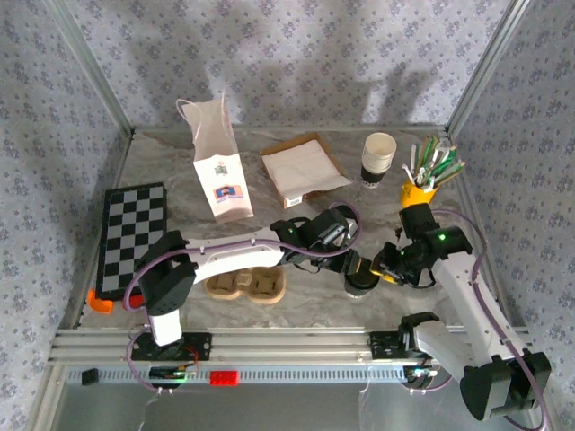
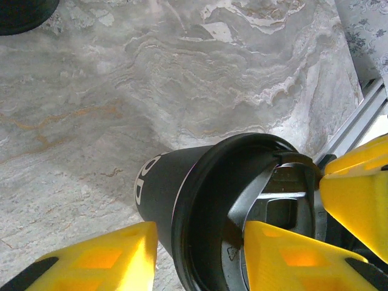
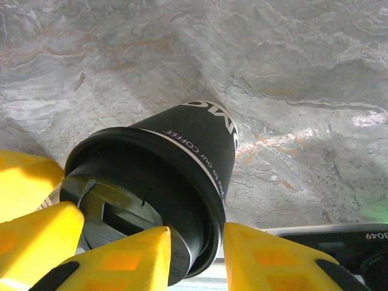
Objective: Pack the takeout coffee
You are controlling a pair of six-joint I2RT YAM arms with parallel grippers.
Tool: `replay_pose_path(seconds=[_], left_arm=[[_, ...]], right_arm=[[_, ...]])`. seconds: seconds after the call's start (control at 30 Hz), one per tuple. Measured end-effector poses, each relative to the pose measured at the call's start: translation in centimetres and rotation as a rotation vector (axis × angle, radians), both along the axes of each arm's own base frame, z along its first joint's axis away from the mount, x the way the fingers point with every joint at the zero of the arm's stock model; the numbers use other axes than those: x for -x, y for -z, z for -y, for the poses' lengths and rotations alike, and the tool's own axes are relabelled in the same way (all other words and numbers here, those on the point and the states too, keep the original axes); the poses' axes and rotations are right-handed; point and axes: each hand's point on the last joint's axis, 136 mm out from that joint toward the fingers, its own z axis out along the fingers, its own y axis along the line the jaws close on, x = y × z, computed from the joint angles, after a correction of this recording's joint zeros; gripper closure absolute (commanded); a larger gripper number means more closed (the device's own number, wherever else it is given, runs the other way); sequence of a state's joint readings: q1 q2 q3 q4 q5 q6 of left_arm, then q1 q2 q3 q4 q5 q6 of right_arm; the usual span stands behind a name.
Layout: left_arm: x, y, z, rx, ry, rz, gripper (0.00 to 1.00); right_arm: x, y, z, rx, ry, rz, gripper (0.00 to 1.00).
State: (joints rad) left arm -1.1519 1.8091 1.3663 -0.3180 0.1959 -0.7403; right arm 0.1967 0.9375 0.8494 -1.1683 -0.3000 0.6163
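Seemingly mid-press: takeout coffee (image 3: 182, 139) pressed at the lid by left hand (image 2: 197, 242) and right hand (image 3: 195, 242). Next calls for further pressing the lid on, with the cup still on the table.

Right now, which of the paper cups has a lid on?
The single cup at the front, between the left gripper and right gripper, wearing a black lid. The stacked cups at the back stand open-topped.
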Motion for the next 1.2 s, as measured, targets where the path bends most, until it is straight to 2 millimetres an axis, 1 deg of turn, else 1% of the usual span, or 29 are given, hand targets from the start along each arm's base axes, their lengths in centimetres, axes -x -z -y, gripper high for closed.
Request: replay_pose_path(seconds=[0.13,0.3,0.47,0.57,0.67,0.87,1.07,1.2], left_arm=[[0.0,0.0,0.0,-0.001,0.004,0.006,0.59],[0.0,0.0,0.0,-0.001,0.007,0.009,0.59],[-0.2,0.0,0.2,-0.001,0.012,0.016,0.59],[-0.5,0.1,0.2,-0.004,0.008,0.023,0.59],[-1.0,-0.1,0.1,-0.002,0.001,0.027,0.59],[-1.1,-0.2,0.4,-0.008,0.017,0.040,0.59],[-1.2,-0.3,0.5,-0.009,0.030,0.054,0.59],[-1.5,-1.1,0.9,0.004,0.039,0.076,0.58]], right_arm=[[-0.2,0.0,0.0,0.002,0.011,0.004,0.75],[-0.3,0.3,-0.1,-0.012,0.036,0.002,0.81],[-0.7,0.4,-0.3,-0.033,0.061,0.010,0.82],[-0.5,0.6,-0.6,-0.058,0.073,0.007,0.83],[-0.5,0.3,-0.8,-0.072,0.085,0.026,0.81],[-0.2,0.2,-0.9,-0.065,0.093,0.024,0.74],[0.3,0.0,-1.7,-0.065,0.078,0.022,0.73],[0.6,-0.2,-2.0,-0.077,0.090,0.023,0.72]])
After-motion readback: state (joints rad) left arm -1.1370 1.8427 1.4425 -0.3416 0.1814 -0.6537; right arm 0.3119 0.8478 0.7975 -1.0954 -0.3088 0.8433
